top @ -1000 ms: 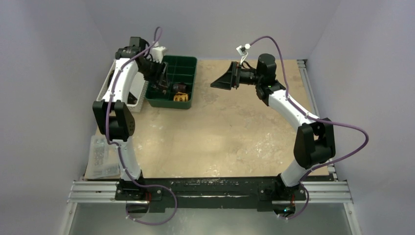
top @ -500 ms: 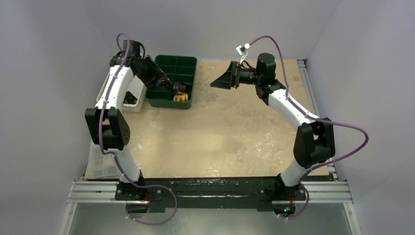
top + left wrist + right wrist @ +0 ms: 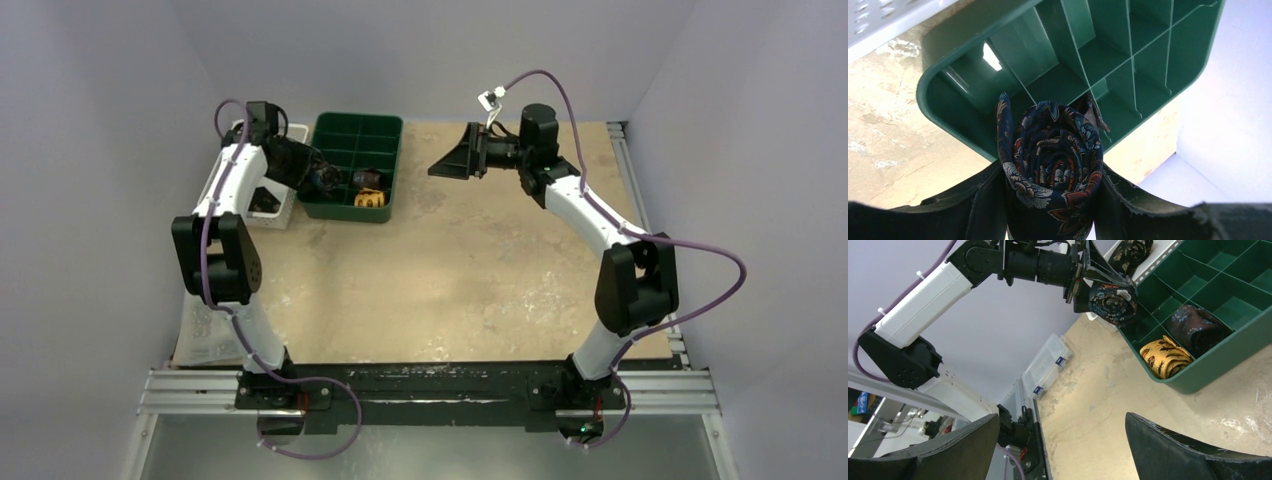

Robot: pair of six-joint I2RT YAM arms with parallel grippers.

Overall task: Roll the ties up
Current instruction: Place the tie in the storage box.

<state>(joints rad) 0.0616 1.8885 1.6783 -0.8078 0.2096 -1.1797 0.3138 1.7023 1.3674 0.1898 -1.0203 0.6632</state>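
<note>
My left gripper (image 3: 1050,172) clamps the rolled tie (image 3: 1048,142) by the tray (image 3: 943,112) (right gripper (image 3: 1062,417) gapes empty); a skewed release could unroll it.

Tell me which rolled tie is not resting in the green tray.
The navy patterned tie, gripped aloft by the left pincer; the yellow tie and the brown tie lie in compartments of the green tray.

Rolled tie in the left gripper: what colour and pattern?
Rolled tie: dark navy, multicoloured leafy print; clearest in left wrist view.
</note>
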